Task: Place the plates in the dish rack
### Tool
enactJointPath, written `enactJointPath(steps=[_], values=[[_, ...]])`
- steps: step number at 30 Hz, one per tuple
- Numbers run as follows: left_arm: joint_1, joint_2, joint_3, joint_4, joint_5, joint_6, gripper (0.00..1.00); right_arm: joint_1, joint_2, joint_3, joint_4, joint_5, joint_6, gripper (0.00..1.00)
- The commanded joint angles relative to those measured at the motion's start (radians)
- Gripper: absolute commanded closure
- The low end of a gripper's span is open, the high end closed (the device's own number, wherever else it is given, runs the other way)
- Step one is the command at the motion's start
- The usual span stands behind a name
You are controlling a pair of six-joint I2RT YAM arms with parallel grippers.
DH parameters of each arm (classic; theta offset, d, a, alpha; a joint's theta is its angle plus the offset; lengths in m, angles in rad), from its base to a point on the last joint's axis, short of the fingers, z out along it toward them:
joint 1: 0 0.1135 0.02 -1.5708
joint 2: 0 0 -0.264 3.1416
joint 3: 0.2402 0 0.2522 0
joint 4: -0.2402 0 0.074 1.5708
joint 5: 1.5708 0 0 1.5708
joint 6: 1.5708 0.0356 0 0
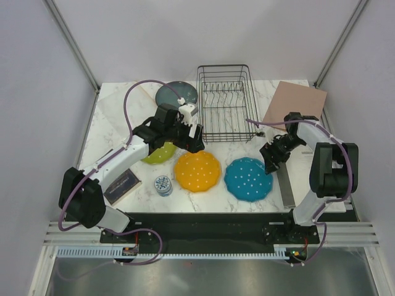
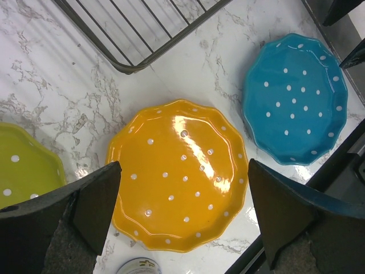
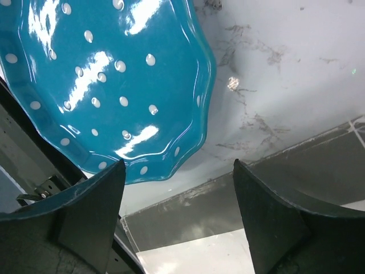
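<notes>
Both pincers gape empty, left gripper [image 2: 183, 171] over the orange plate [image 1: 197, 171], right gripper [image 3: 178, 165] by the blue plate [image 1: 248, 179], rack [image 1: 225, 139] seemingly unloaded behind, and those flat glossy rims could slip a shallow pinch.

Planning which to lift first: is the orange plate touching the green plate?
Apart. The left wrist view shows bare table between the orange plate and the green plate.

No words or numbers I can read, small tin [image 1: 163, 185] at lower left only patterned, dark slab [image 1: 122, 186] beside it blurred.
</notes>
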Motion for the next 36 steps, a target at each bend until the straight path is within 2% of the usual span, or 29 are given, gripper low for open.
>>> enactJointPath(steps=[1,8,13,16,17,19,20,25,31,36], values=[[0.003,-0.024,0.009,-0.002,0.000,0.035,0.00,-0.005,0.059,0.041,-0.014,-0.056,-0.060,0.19],[0.001,-0.001,0.021,0.000,0.005,0.023,0.00,-0.005,0.157,0.040,0.006,-0.094,-0.048,0.29],[0.001,0.011,0.027,0.009,0.005,0.009,0.00,-0.005,0.181,0.018,0.072,-0.114,0.009,0.39],[0.003,0.019,0.033,0.014,0.012,0.000,0.00,-0.005,0.195,0.017,0.093,-0.122,0.049,0.61],[0.001,0.020,0.035,0.014,0.012,0.000,0.00,-0.005,0.192,0.014,0.098,-0.122,0.053,0.76],[0.001,0.023,0.038,0.014,0.014,-0.002,0.00,-0.005,0.185,-0.002,0.100,-0.113,0.053,0.89],[0.001,0.025,0.040,0.014,0.016,0.000,0.00,-0.011,0.165,-0.009,0.097,-0.113,0.052,1.00],[0.003,0.026,0.044,0.018,0.031,-0.014,0.01,-0.055,0.088,0.030,-0.021,-0.143,-0.021,1.00],[0.001,0.028,0.046,0.035,0.068,-0.062,0.01,-0.089,0.051,0.165,-0.170,-0.217,-0.045,1.00],[0.001,0.039,0.072,0.061,0.091,-0.069,0.01,-0.089,0.040,0.369,-0.308,-0.327,-0.022,1.00]])
